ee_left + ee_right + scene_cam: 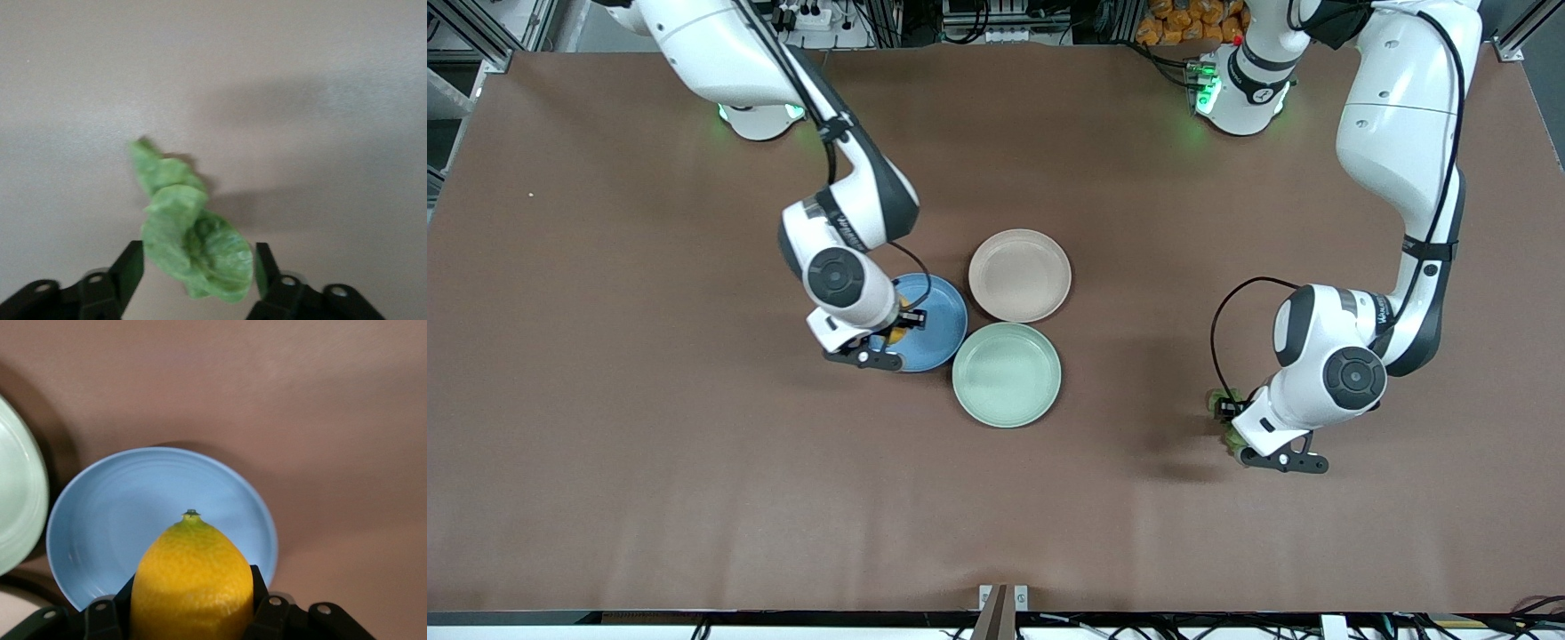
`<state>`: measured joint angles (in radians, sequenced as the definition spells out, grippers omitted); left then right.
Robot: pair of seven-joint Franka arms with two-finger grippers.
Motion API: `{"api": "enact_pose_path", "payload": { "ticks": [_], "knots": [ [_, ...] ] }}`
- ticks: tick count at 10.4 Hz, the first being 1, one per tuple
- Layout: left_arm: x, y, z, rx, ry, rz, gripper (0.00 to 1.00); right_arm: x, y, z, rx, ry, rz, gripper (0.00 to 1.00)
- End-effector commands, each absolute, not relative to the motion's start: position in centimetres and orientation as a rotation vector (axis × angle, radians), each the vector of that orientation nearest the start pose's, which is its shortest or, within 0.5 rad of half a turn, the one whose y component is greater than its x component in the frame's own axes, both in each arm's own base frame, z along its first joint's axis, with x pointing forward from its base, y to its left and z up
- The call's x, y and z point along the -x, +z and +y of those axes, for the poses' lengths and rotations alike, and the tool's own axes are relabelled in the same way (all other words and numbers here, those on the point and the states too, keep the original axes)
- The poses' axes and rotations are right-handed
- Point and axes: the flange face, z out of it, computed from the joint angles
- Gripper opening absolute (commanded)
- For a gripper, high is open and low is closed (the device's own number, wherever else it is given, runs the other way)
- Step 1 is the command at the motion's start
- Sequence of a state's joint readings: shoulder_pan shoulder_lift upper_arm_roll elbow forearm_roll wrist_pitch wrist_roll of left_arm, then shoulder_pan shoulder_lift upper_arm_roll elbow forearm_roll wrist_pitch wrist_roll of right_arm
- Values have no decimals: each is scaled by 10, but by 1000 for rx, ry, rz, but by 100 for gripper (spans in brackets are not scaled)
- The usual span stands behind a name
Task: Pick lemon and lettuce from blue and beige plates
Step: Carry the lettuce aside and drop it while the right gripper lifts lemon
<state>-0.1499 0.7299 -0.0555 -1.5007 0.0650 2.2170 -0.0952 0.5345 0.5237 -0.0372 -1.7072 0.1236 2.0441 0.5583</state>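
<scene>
My right gripper [901, 325] is over the blue plate [947, 311] and is shut on the yellow lemon [193, 577], whose pointed green tip sticks out past the fingers. In the front view only a sliver of the lemon [911, 316] shows under the hand. The beige plate [1020, 275] has nothing on it. My left gripper [1227, 418] is low over the bare brown table toward the left arm's end. The crumpled green lettuce [193, 247] lies between its fingers, which stand apart with no clear gap on either side of the leaf. Most of the lettuce [1215, 402] is hidden by the hand in the front view.
A pale mint-green plate [1006, 374] with nothing on it stands beside the blue plate, nearer to the front camera than the beige one; its rim [17, 500] shows in the right wrist view. The three plates touch in a cluster mid-table.
</scene>
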Motion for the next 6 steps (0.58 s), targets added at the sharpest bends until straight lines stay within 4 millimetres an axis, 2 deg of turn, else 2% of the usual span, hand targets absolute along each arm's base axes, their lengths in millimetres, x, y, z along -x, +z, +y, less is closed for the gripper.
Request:
{"api": "enact_pose_path", "payload": {
  "ticks": [1,2,4,5,6],
  "knots": [
    [-691,259,-162,3118,-27,112,100,-575,319,278,3130,351,86,24],
    [-681,266,-171,3119,-23,103,100,-579,332,262,3126,355,61,25],
    [-667,286,-157,3119,-25,84,100,-582,355,239,3153,351,50,25],
    [-659,292,-152,3117,-18,76,100,-585,366,219,3169,354,36,25],
    [-656,295,-135,3131,-6,27,100,-587,379,203,3164,355,28,25]
  ]
}}
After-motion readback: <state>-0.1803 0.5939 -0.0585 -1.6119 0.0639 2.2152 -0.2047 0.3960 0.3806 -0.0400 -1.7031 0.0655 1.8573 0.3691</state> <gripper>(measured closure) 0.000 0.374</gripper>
